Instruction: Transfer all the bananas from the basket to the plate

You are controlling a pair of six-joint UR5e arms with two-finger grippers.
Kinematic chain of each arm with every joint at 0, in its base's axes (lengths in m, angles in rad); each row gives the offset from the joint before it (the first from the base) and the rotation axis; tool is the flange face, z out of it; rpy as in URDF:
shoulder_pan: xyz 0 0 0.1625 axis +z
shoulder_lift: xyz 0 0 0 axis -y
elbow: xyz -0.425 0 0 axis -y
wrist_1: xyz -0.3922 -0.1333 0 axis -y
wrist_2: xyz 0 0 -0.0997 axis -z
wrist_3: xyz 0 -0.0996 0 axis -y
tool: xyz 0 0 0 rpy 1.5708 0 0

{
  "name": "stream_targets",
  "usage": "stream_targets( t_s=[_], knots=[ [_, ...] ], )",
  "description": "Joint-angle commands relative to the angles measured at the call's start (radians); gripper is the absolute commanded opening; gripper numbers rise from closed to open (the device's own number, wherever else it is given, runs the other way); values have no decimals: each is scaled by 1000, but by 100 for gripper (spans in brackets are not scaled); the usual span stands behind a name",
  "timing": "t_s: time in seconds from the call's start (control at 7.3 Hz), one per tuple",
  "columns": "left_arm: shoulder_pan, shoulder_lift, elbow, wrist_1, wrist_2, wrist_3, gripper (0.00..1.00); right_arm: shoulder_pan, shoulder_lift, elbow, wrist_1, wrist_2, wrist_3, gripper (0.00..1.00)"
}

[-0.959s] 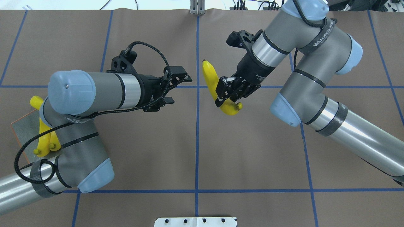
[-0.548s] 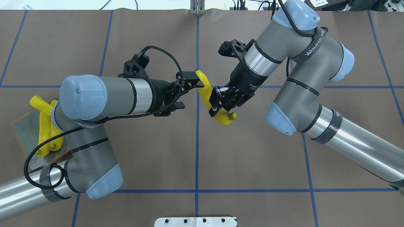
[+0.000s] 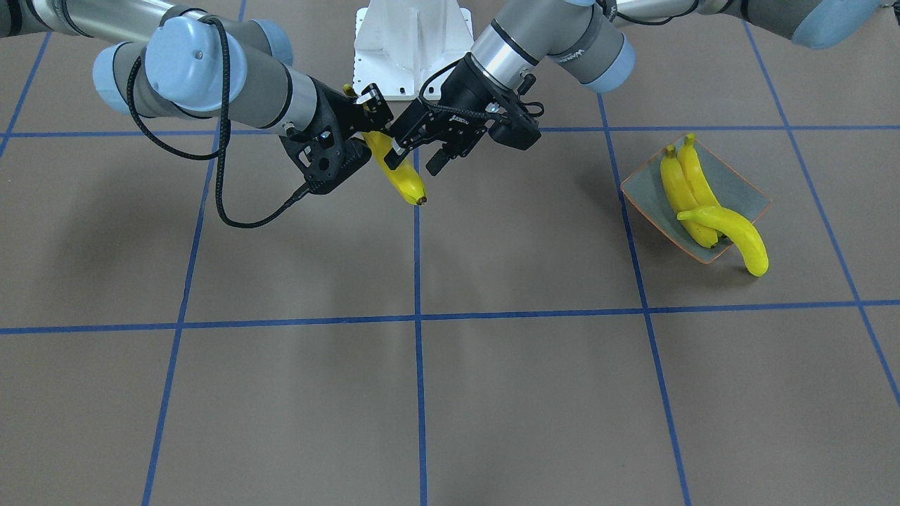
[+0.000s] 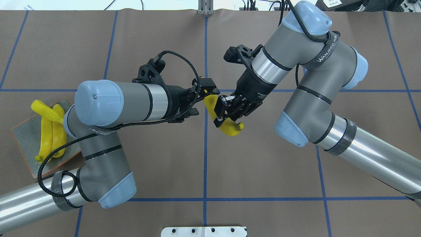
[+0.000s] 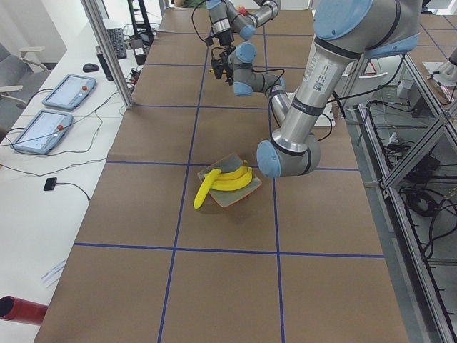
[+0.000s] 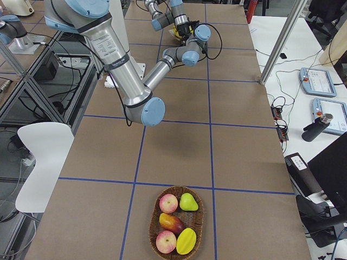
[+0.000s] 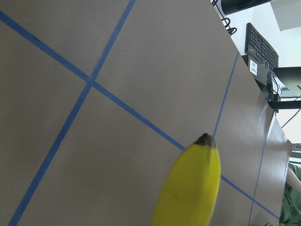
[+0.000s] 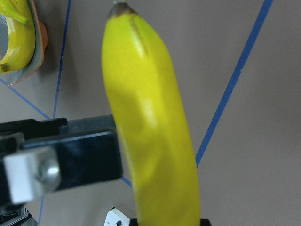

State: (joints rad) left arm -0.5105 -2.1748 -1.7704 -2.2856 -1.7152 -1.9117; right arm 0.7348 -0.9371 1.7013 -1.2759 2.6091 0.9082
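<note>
My right gripper [image 4: 221, 112] is shut on a yellow banana [image 4: 231, 128] and holds it above the table's middle. My left gripper [image 4: 205, 101] is open, its fingers on either side of that banana's far end; one finger [image 8: 70, 150] shows beside the banana [image 8: 150, 127] in the right wrist view. The left wrist view shows the banana's dark tip [image 7: 205, 139] and part of its yellow body. The grey-green plate [image 4: 23, 138] lies at the left and carries three bananas [image 4: 52, 131]; one banana [image 3: 731, 232] hangs over the plate's [image 3: 745, 190] edge. The basket [image 6: 155, 238] shows only in the exterior right view, with no banana in it.
The basket holds apples [image 6: 168, 203], a pear and other fruit at the table's right end. A white mounting plate [image 4: 204, 231] sits at the near edge. Blue tape lines cross the brown table cover. Tablets [image 5: 69, 91] lie on a side desk.
The right arm carried the banana leftward and nearer the robot. The left arm swung right until its open fingers came around the banana's far end, uncovering more of the plate.
</note>
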Motion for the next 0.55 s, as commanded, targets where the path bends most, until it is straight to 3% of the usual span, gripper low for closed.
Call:
stream_targets(
  t_s=[0.0, 0.27, 0.41],
  knots=[
    [3, -4, 6, 0, 0, 0, 100, -11, 0, 20, 1, 0, 21, 0],
    [3, -8, 11, -2, 0, 0, 100, -15, -3, 21, 1, 0, 29, 0],
    [4, -13, 11, -2, 0, -1, 90, -15, -5, 21, 1, 0, 29, 0]
  ],
)
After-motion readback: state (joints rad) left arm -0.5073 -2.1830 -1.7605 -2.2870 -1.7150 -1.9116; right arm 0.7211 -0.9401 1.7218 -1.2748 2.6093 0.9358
